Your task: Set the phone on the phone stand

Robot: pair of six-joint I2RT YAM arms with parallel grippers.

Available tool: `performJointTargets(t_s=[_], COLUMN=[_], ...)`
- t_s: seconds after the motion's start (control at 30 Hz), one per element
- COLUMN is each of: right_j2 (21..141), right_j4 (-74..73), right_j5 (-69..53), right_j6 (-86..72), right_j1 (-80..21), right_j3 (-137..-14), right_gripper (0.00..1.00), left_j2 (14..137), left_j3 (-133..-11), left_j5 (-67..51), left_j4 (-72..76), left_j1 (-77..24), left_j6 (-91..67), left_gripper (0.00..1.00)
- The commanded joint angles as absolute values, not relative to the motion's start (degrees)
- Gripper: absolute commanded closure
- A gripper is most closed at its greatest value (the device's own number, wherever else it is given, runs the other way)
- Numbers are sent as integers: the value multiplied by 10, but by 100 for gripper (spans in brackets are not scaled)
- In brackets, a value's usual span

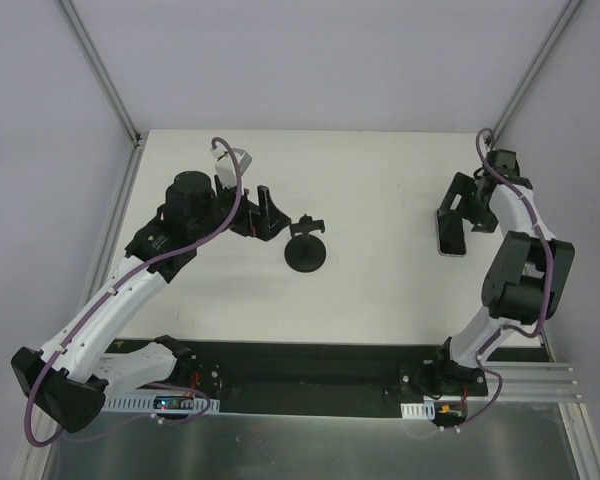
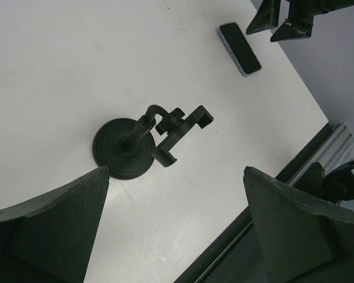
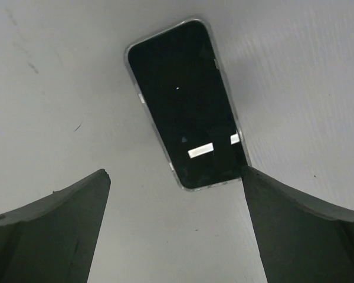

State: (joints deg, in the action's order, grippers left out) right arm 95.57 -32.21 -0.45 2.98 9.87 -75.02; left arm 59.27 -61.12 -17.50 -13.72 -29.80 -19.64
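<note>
Right wrist view: the phone (image 3: 186,106) lay flat, dark screen up, its length running away from the camera.
Phone and right gripper: the phone's near end sat level with the tips of the right gripper (image 3: 174,174), in the gap between them and closer to the right-hand finger.
Right gripper state: spread wide, nothing held.
Contact: the right-hand finger (image 3: 301,230) met the phone's near corner in the picture; whether it touched could not be told. The left-hand finger (image 3: 47,230) stood clear of the phone.
Top view, phone: the phone (image 1: 450,233) lay on the right part of the white table (image 1: 380,170), with the right gripper (image 1: 464,205) just beside and partly over its far end.
Left wrist view, phone: the phone (image 2: 240,48) showed at the far side of the table, the right gripper (image 2: 282,20) just past its end.
Stand: the phone stand (image 1: 307,250) stood upright near the table's middle, well apart from the phone, its holder on top carrying nothing.
Stand from the left wrist: round base, bent stem and clamp-like holder (image 2: 143,141) all showed, between the two fingers in the picture.
Left gripper: the left gripper (image 1: 263,213) was wide open and held nothing, near the stand on its left but not touching it; seen from its own camera (image 2: 176,171) the stand lay ahead of the tips.
</note>
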Motion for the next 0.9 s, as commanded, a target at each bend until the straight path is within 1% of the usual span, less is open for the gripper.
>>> performJointTargets(t_s=[0.0, 0.07, 0.17, 0.33, 0.43, 0.73, 0.87], right_j2=[1024, 1047, 1091, 1119, 1146, 1190, 1215], right_j4=[-357, -378, -381, -370, -396, -440, -478], right_j5=[-81, -58, -58, -91, -82, -81, -14], right_j6=[52, 68, 88, 119, 133, 146, 151], right_j1=[144, 144, 149, 149, 150, 141, 110], right_j3=[-823, -842, -860, -865, -893, -924, -954], right_gripper=[4, 4, 4, 4, 4, 3, 3], left_j2=[591, 594, 602, 617, 630, 630, 630], left_j3=[-645, -647, -650, -654, -663, -664, -662], left_j5=[-124, -127, -127, -116, -104, -99, -105], left_j4=[-156, -160, -163, -170, -183, -185, -185], left_j1=[-315, -321, -330, -338, -343, -345, -344], left_j6=[-157, -158, -156, -149, -148, -143, -147], left_gripper=[5, 5, 5, 5, 5, 5, 5])
